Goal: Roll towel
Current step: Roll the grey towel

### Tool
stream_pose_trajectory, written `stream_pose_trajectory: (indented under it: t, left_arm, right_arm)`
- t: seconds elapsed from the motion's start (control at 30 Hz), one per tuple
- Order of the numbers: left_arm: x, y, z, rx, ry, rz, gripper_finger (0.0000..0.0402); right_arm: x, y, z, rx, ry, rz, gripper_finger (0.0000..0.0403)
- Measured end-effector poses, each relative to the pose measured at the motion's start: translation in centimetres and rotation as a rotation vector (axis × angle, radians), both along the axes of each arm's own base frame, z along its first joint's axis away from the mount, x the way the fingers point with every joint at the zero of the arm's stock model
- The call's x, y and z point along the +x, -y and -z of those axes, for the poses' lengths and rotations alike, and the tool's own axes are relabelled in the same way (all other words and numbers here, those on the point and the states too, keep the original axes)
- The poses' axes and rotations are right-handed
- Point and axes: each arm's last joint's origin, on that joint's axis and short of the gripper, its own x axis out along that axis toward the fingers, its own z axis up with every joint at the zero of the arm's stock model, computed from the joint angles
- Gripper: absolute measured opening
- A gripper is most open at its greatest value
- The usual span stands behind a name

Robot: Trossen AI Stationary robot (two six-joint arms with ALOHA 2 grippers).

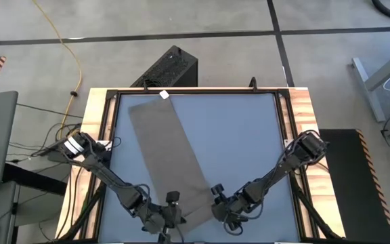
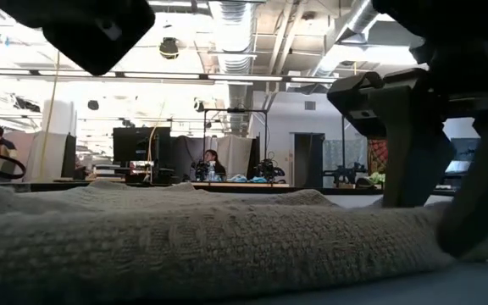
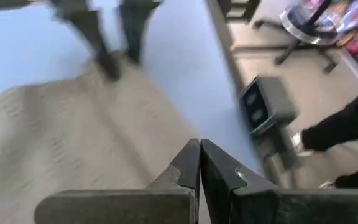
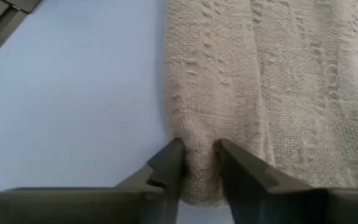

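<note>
The taupe towel [image 1: 171, 152] lies as a long strip on the blue table, its white tag [image 1: 164, 95] at the far end. Its near end is bunched into a thick ridge [image 2: 227, 246] that rests on the table. My right gripper [image 4: 197, 155] stands at the right end of that ridge, closing on it. My left gripper [image 3: 199, 155] is shut with nothing between its fingers. It hangs above the towel's near left part [image 3: 73, 137], and the low view shows that arm [image 2: 100, 34] clear of the cloth. My right gripper has the right-hand end of the bunched ridge [image 4: 199, 134] between its two fingers, several layers thick. It comes slanting down from the table's right side, in line with the ridge. The ridge lies on the table, slack.
Bare blue table [image 1: 249, 135] spreads to the right of the towel. A black frame and wooden rim [image 1: 296, 102] border the table. A black box [image 1: 171, 68] stands beyond the far edge. People sit at desks [image 2: 210, 165] in the room behind.
</note>
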Motion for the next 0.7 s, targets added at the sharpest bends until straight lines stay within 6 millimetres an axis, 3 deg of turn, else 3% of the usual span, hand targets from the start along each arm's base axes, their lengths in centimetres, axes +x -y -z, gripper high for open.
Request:
stream_pose_trajectory:
  t: [0.13,0.33,0.57,0.7]
  left_arm:
    - [0.2,0.6,2.7,-0.053,-0.081,-0.013,0.0]
    - [0.0,1.1,4.4,-0.094,-0.145,-0.047,0.0]
    - [-0.4,1.4,5.4,-0.11,-0.205,-0.057,0.0]
    - [-0.7,2.5,6.3,-0.18,-0.208,-0.045,0.0]
  right_arm:
    - [0.3,0.4,0.0,0.037,-0.022,-0.014,0.0078]
    - [0.4,0.4,-0.1,0.179,-0.109,-0.037,0.0022]
    - [1.0,1.2,-0.1,0.397,-0.253,-0.007,0.0027]
    - [1.7,2.6,-0.2,0.528,-0.344,0.053,0.0026]
